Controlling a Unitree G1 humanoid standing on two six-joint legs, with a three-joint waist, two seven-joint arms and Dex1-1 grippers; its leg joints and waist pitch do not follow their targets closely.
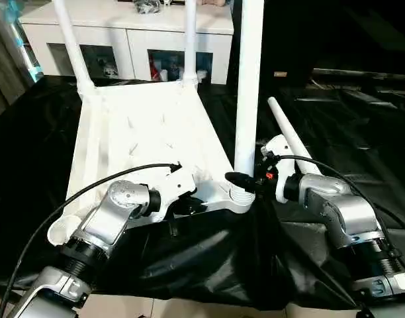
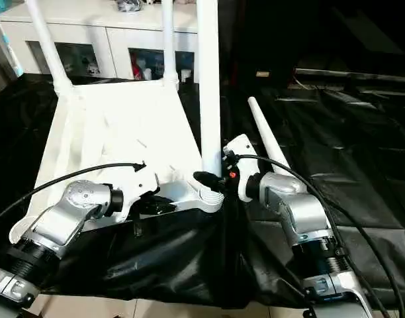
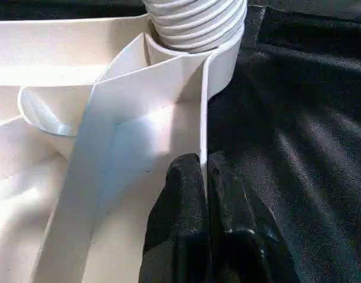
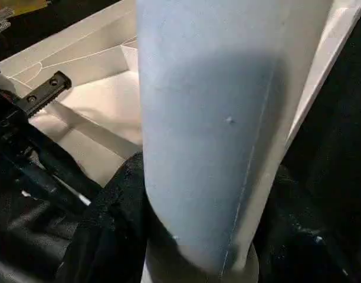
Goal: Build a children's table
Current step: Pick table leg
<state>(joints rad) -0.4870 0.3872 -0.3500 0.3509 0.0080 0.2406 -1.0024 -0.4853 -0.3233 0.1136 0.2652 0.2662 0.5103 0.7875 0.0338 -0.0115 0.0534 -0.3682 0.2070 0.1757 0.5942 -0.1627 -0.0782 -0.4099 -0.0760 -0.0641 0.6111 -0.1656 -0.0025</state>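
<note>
- We see a black plastic sheet (image 1: 335, 119) covering the work surface, with a white cabinet with glass-fronted compartments (image 1: 130, 40) at 12 o'clock.
- The small all-white plastic children's table (image 1: 143, 132) lies upside down at the centre.
- Our left gripper (image 1: 189, 204) is clenched on the tabletop's near rim, at 6 o'clock of the top.
- Our right gripper (image 1: 241, 181) grasps the base of the near-right white tapering leg (image 1: 249, 79), at 5 o'clock of the top.
- We count three legs upright in sockets and one loose leg (image 1: 292, 142) lying at 3 o'clock.
</note>
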